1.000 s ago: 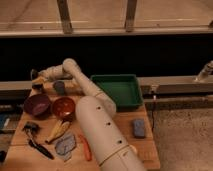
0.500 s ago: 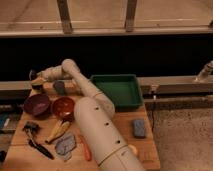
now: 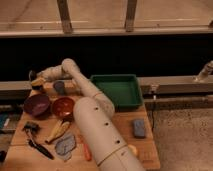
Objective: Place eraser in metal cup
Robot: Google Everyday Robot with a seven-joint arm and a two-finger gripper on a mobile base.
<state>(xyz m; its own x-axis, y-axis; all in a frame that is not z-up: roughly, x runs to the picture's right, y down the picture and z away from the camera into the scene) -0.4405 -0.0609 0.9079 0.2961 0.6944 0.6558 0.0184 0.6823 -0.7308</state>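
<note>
1. The wooden worktop (image 3: 127,131) carried everything, and the robot's thick white arm (image 3: 97,125) stretched across it from the near edge to the far left corner.
2. A green rectangular plastic tray (image 3: 116,90) sat at the far side, right of the arm.
3. A purple round bowl (image 3: 36,105) and a red-orange round bowl (image 3: 63,107) stood side by side at the left, with a blue-grey cup (image 3: 59,87) just behind them.
4. A blue-grey rectangular block (image 3: 139,128) lay near the right edge.
5. The gripper (image 3: 36,80) hung at the far left corner; whether its fingers were parted I cannot tell.
6. The tiny tan-yellow eraser (image 3: 38,82) showed at the gripper's tip, just beside the small dark metal cup (image 3: 33,75).
</note>
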